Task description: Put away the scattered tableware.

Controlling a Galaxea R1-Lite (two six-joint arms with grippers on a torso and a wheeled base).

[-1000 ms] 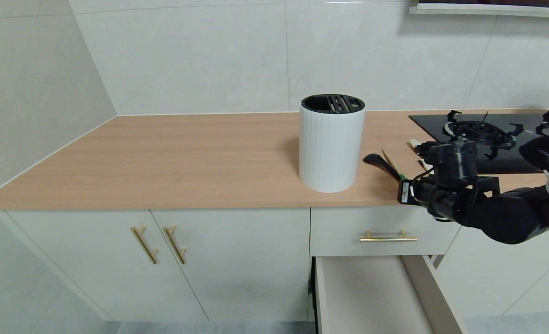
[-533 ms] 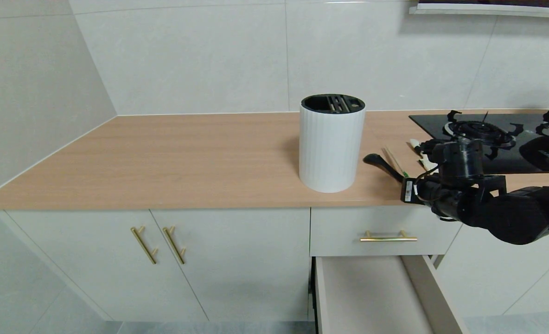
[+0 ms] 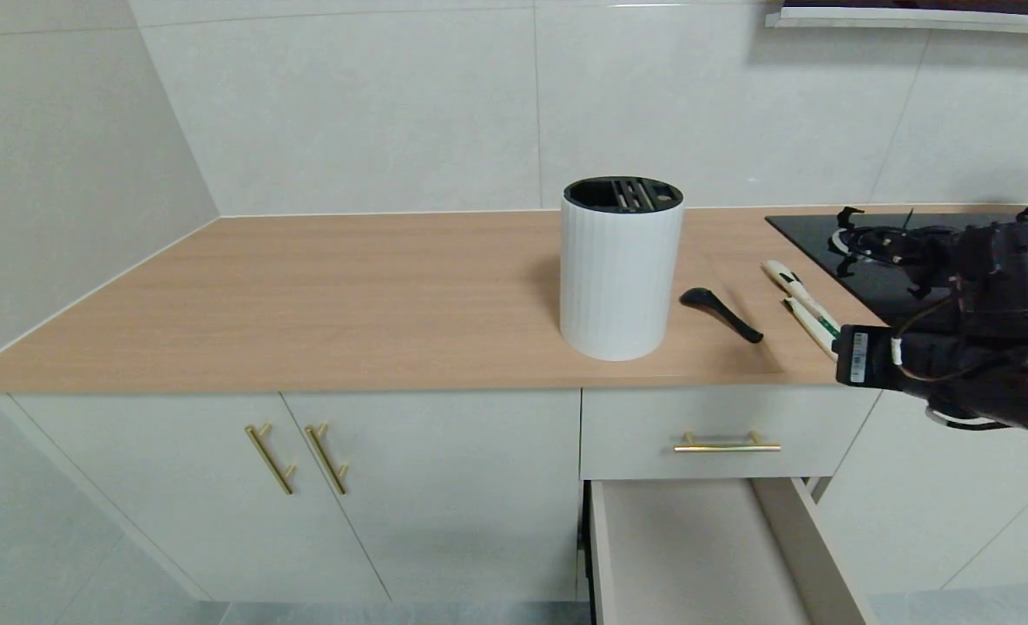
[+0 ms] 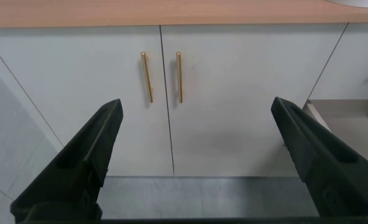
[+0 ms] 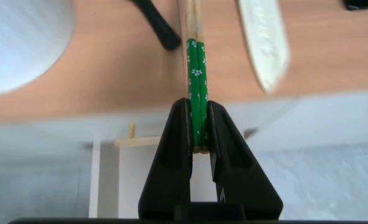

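Chopsticks (image 5: 196, 65), green ends clamped in the right gripper (image 5: 197, 112), over the table's (image 3: 349, 295) front edge.
Just beyond lie a black spoon (image 3: 721, 312) and a white utensil (image 3: 787, 279), then the white holder (image 3: 622, 269); the left gripper (image 4: 196, 155) gapes wide.

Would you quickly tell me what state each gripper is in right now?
Left gripper: open, empty.
Right gripper: closed on a pair of green-ended wooden chopsticks.

R tool (image 5: 198, 106) clamped on chopsticks (image 5: 196, 59), L tool (image 4: 196, 111) gaping wide.
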